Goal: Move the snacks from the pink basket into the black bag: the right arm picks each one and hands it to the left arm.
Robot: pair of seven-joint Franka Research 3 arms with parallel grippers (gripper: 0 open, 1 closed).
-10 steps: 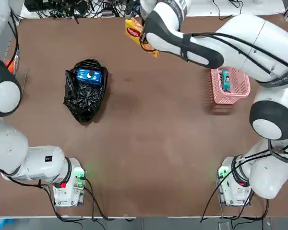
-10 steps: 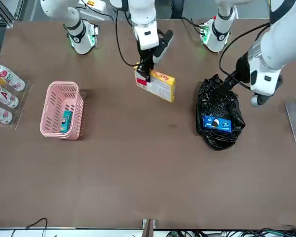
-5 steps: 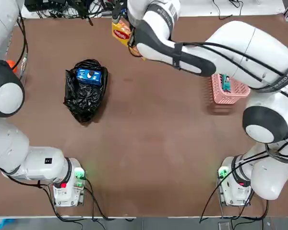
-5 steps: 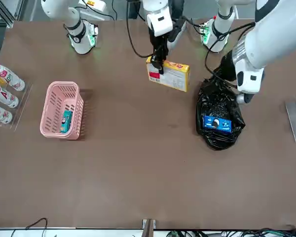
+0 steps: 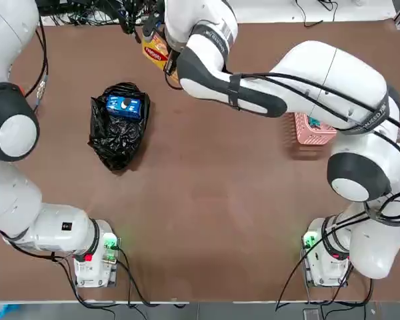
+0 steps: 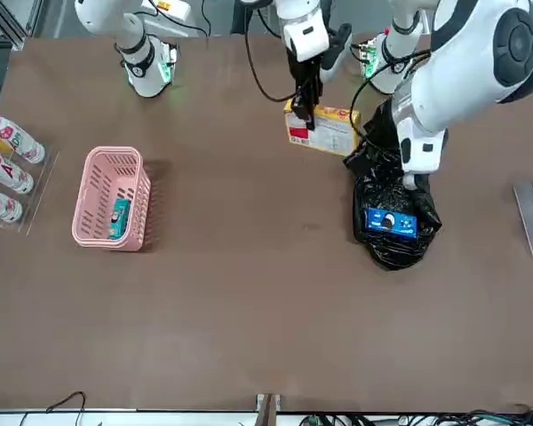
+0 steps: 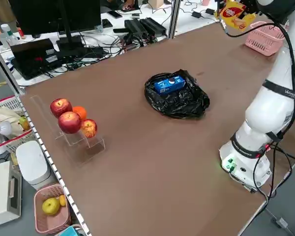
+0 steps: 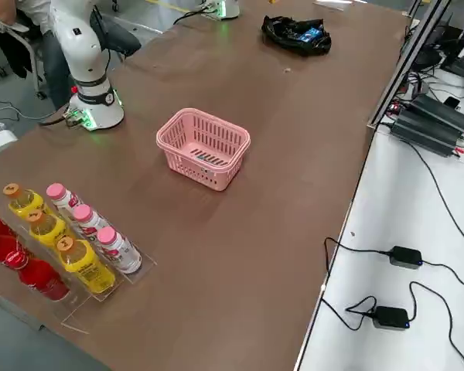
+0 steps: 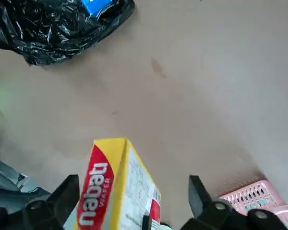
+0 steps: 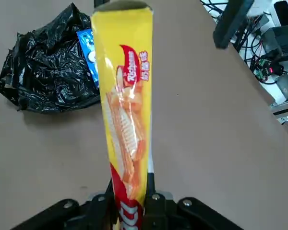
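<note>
The yellow packet (image 6: 321,130) (right gripper (image 6: 307,108) clamped) moved toward the left gripper (image 9: 134,203).

Bright, even light; wrist views perhaps soft.

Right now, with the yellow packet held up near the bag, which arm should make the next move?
Left. Its open tool already brackets the yellow packet that the right tool holds shut, beside the black bag. It only needs to close.

Bare table (image 6: 249,266) lies between pink basket (image 6: 111,197) and black bag (image 6: 391,213).
</note>
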